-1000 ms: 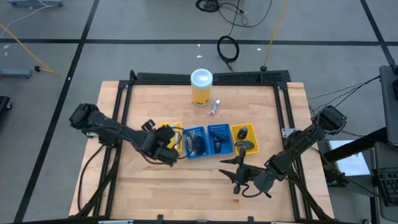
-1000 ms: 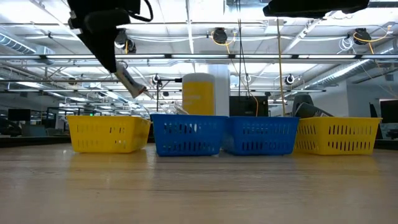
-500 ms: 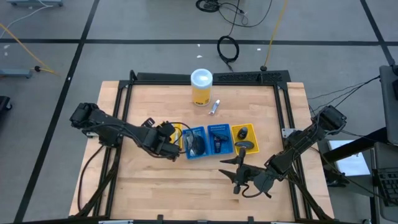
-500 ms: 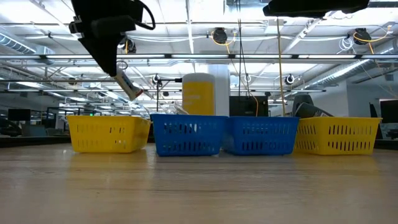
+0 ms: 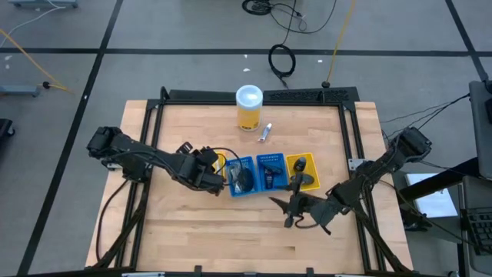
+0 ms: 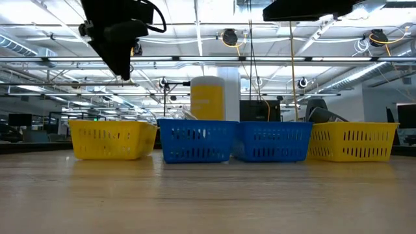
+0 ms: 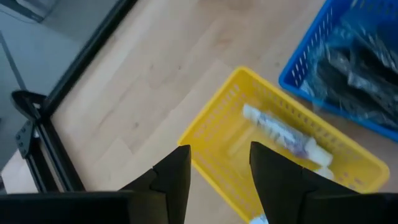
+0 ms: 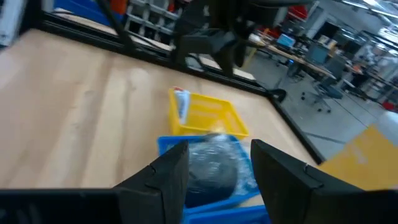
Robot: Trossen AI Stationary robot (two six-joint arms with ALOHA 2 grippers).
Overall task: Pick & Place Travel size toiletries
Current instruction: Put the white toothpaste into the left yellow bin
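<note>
White tube (image 7: 283, 134) below open left hand (image 7: 217, 171).

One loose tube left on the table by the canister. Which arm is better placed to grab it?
Left, probably. The left gripper is open, empty and nearer the tube; the right gripper sits beyond the trays.
</note>
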